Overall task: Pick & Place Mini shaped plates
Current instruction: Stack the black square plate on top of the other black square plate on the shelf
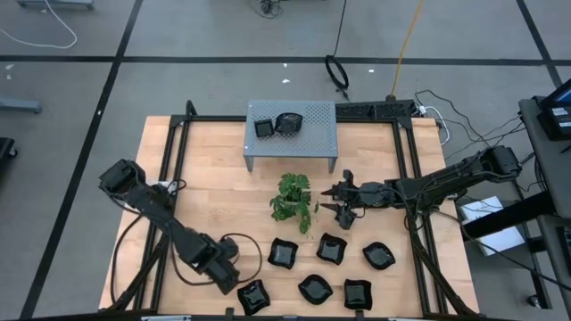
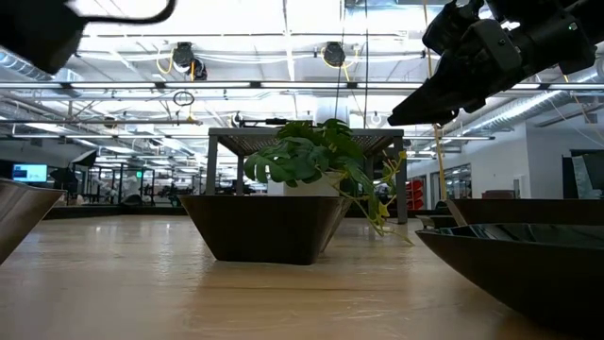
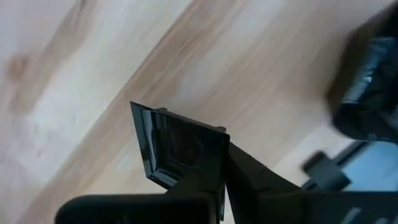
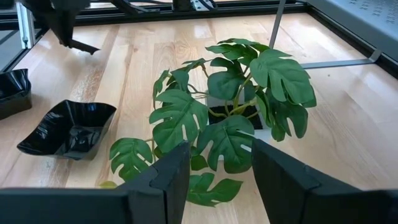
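Pale wooden table [image 1: 214, 187], grey floor around it. Nearest the front edge, my left gripper [image 1: 234, 281] sits low beside the corner plate [image 1: 252, 296]; in the left wrist view my fingers [image 3: 205, 186] pinch the rim of this square black dish [image 3: 177, 146], narrow, gripping it, probably ready for lifting. Six more mini shaped plates [image 1: 331, 249] lie loose along the front. Mid-table, my right gripper [image 1: 339, 201] hangs above the surface just beside the green plant [image 1: 293, 198], fingers [image 4: 171, 168] parted moderately, holding nothing. Farthest: grey perforated shelf [image 1: 317, 143] already bearing two plates [image 1: 277, 126], presumably the drop site.
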Motion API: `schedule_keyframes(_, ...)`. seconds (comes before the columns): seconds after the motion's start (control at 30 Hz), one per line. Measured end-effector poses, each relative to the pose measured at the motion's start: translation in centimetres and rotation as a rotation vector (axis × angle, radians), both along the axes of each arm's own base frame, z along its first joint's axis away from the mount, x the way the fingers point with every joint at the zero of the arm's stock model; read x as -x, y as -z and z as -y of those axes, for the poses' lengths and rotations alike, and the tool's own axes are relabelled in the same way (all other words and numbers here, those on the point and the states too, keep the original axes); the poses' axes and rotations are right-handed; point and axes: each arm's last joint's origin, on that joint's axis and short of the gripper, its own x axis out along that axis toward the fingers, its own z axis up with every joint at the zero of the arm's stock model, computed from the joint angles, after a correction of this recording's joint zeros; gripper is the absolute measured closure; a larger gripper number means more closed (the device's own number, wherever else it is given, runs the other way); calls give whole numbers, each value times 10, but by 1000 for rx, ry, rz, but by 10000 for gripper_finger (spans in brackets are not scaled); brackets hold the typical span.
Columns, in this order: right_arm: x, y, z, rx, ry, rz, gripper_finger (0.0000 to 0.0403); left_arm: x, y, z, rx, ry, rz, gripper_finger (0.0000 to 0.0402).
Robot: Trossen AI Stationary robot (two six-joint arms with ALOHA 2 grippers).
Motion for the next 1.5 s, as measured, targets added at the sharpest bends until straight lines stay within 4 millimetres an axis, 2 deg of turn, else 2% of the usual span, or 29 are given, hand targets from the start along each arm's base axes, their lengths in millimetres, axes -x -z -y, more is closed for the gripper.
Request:
schedule_keyframes(0.1, 0, 0, 0, 0, 0, 0, 245, -11, -11, -3, -12, 41, 61, 396)
schedule_keyframes(0.27, 0, 0, 0, 0, 0, 0, 245, -28, -33, -11, -107, 138, 188, 384)
schedule_keyframes(0.43, 0, 0, 0, 0, 0, 0, 245, -51, -72, -16, -206, 315, 383, 396)
schedule_keyframes(0.6, 0, 0, 0, 0, 0, 0, 245, -71, -116, -27, -453, 456, 581, 384)
schedule_keyframes(0.7, 0, 0, 0, 0, 0, 0, 245, -82, -139, -43, -624, 477, 645, 387)
schedule_keyframes(0.87, 0, 0, 0, 0, 0, 0, 245, -101, -158, -85, -848, 519, 616, 397)
schedule_keyframes(1.07, 0, 0, 0, 0, 0, 0, 245, -116, -158, -161, -1019, 549, 409, 375)
schedule_keyframes(1.3, 0, 0, 0, 0, 0, 0, 245, -114, -156, -248, -1019, 407, 269, 394)
schedule_keyframes(1.5, 0, 0, 0, 0, 0, 0, 245, -107, -138, -296, -933, 324, 238, 384)
